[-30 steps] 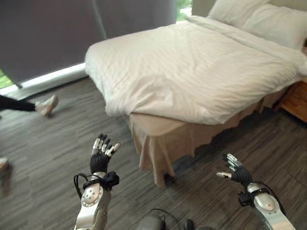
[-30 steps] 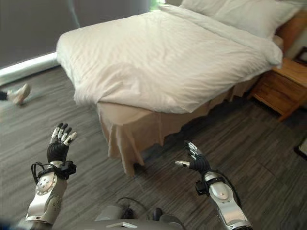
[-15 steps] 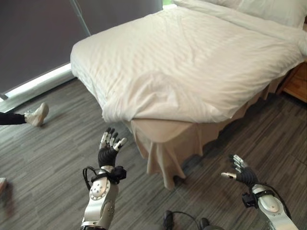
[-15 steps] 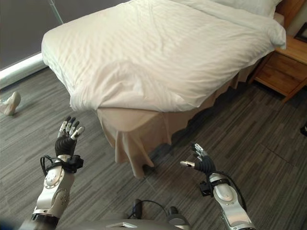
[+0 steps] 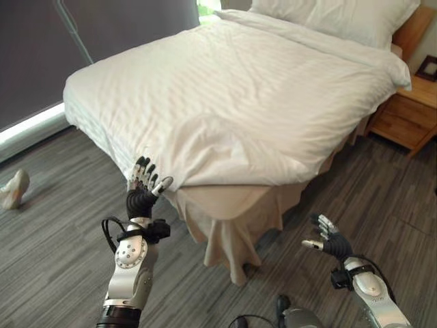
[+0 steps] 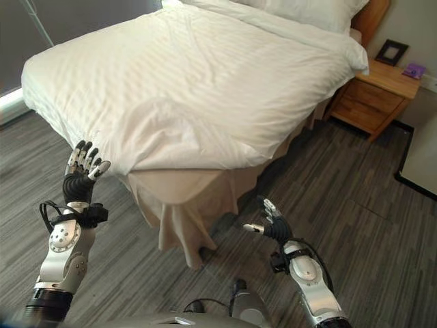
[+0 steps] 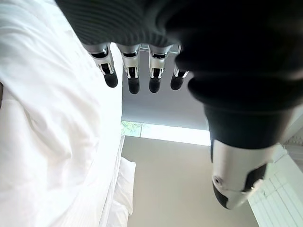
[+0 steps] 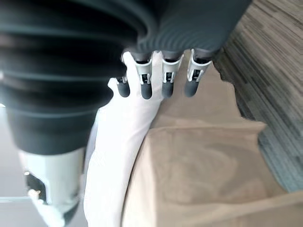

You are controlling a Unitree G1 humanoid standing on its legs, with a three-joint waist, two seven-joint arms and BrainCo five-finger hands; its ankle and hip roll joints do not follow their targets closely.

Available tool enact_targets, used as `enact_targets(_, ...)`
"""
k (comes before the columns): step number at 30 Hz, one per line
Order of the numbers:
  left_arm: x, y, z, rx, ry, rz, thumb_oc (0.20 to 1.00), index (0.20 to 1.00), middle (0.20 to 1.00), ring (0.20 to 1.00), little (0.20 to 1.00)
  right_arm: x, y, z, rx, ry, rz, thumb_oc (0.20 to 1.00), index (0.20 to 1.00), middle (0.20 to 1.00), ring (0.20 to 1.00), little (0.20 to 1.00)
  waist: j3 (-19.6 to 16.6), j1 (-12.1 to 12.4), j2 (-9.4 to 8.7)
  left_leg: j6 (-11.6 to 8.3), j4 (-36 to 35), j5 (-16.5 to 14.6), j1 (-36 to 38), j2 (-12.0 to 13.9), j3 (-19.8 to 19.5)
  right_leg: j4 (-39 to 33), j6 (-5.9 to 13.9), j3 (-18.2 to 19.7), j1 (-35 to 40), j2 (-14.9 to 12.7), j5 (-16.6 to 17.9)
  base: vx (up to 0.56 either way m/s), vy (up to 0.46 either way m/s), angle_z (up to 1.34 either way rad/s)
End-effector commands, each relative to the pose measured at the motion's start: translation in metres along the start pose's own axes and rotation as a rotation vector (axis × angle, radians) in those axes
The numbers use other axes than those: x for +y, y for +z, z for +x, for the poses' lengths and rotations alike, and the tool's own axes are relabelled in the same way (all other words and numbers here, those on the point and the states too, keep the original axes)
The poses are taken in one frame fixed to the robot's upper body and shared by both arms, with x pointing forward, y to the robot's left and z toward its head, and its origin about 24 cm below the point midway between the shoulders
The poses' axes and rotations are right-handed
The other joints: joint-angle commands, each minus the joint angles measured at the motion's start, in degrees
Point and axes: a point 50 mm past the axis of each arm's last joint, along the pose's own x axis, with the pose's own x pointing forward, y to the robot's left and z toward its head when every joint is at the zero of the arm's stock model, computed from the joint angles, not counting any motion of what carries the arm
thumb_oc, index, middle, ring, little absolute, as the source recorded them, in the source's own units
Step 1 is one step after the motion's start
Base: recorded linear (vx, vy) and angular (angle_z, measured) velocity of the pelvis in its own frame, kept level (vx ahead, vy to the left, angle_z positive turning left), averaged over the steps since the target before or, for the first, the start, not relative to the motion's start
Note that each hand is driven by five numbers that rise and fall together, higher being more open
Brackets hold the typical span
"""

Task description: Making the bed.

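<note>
A white duvet [image 5: 246, 96] covers the bed, its near corner [image 5: 205, 160] rumpled and lifted off the beige bed skirt [image 5: 232, 219]. White pillows [image 5: 334, 17] lie at the head. My left hand [image 5: 142, 195] is raised with straight fingers just before the duvet's lower edge, left of that corner; it holds nothing. My right hand [image 5: 326, 240] hovers open and low over the floor, right of the bed corner. The right wrist view shows the duvet edge [image 8: 111, 142] and the skirt [image 8: 199, 161] past my fingers.
A wooden nightstand [image 6: 372, 92] with a small picture frame [image 6: 391, 51] stands at the bed's far right. A dark curtain [image 5: 61, 48] hangs at the left. A person's shod foot rests on the grey wood floor [image 6: 369, 205] at the left.
The camera has moved closer and swung, so the bed now sits more to the left. My left hand has risen to the duvet's edge. The right hand stays low.
</note>
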Motion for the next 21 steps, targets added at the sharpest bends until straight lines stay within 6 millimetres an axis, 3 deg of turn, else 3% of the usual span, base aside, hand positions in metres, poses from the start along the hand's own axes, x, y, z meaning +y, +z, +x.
enact_targets(1,-0.003,0.015,0.007,-0.086,-0.051,-0.001,1.000,1.000,1.000,1.000,1.000,-0.023,0.024,0.004,-0.123,-0.055,0.007,1.000,1.000,1.000,1.000,1.000,-2.68,-0.16,0.71,-1.25,0.25,1.03,-2.40,1.17,-1.52,-4.61,-0.50,0.90,7.38,1.87,-2.88,0.10,-0.100,-0.01)
enact_targets(4,0.001,0.009,0.004,-0.052,-0.039,0.005,1.000,1.000,1.000,1.000,1.000,-0.027,0.026,0.003,-0.130,-0.068,0.001,1.000,1.000,1.000,1.000,1.000,-3.07,-0.22,0.39,-1.69,0.25,0.91,-1.86,1.54,-1.90,-5.53,-0.86,0.63,8.67,2.15,-3.06,0.10,-0.136,0.11)
enact_targets(5,0.039,0.017,0.001,-0.090,0.175,-0.059,1.000,1.000,1.000,1.000,1.000,-0.073,0.038,-0.007,-0.399,-0.412,0.721,1.000,1.000,1.000,1.000,1.000,3.27,3.24,-2.12,-2.33,31.84,3.52,-13.88,8.61,0.11,-0.84,-4.67,0.26,7.93,2.35,-3.96,0.09,-0.170,0.21)
enact_targets(8,0.036,0.012,0.002,-0.062,0.174,-0.063,1.000,1.000,1.000,1.000,1.000,-0.070,0.031,-0.009,-0.384,-0.420,0.794,1.000,1.000,1.000,1.000,1.000,2.41,2.26,-1.91,-3.08,24.97,2.23,-13.89,7.07,2.47,-1.36,-4.54,-2.56,8.52,1.41,-4.52,0.08,-0.084,0.28)
enact_targets(9,0.037,0.009,-0.001,-0.046,0.176,-0.055,1.000,1.000,1.000,1.000,1.000,-0.070,0.027,-0.013,-0.388,-0.439,0.819,1.000,1.000,1.000,1.000,1.000,1.48,1.83,-0.78,-2.99,16.71,0.59,-12.83,3.48,2.44,-1.50,-3.73,-3.92,8.22,1.85,-4.48,0.10,0.049,0.63)
enact_targets(10,0.037,0.008,-0.002,-0.045,0.185,-0.059,1.000,1.000,1.000,1.000,1.000,-0.070,0.024,-0.015,-0.377,-0.459,0.808,1.000,1.000,1.000,1.000,1.000,0.98,1.18,-0.36,-2.97,12.84,0.67,-10.86,3.01,3.68,-1.25,-3.13,-4.67,8.32,1.91,-5.05,0.12,0.066,0.71)
enact_targets(14,0.036,0.011,0.000,-0.065,0.176,-0.039,1.000,1.000,1.000,1.000,1.000,-0.073,0.021,-0.019,-0.398,-0.526,0.806,1.000,1.000,1.000,1.000,1.000,-0.62,0.00,0.60,-2.69,7.17,1.44,-7.55,1.63,2.58,-1.57,-2.59,-5.84,8.35,1.39,-5.53,0.14,0.106,0.26)
enact_targets(21,0.043,0.016,-0.006,-0.076,0.177,-0.012,1.000,1.000,1.000,1.000,1.000,-0.087,0.017,-0.018,-0.357,-0.577,0.728,1.000,1.000,1.000,1.000,1.000,-1.79,0.95,0.67,-1.41,1.90,1.56,-4.30,0.70,1.34,-2.19,-1.43,-5.77,8.89,0.96,-5.14,0.10,0.110,-0.01)
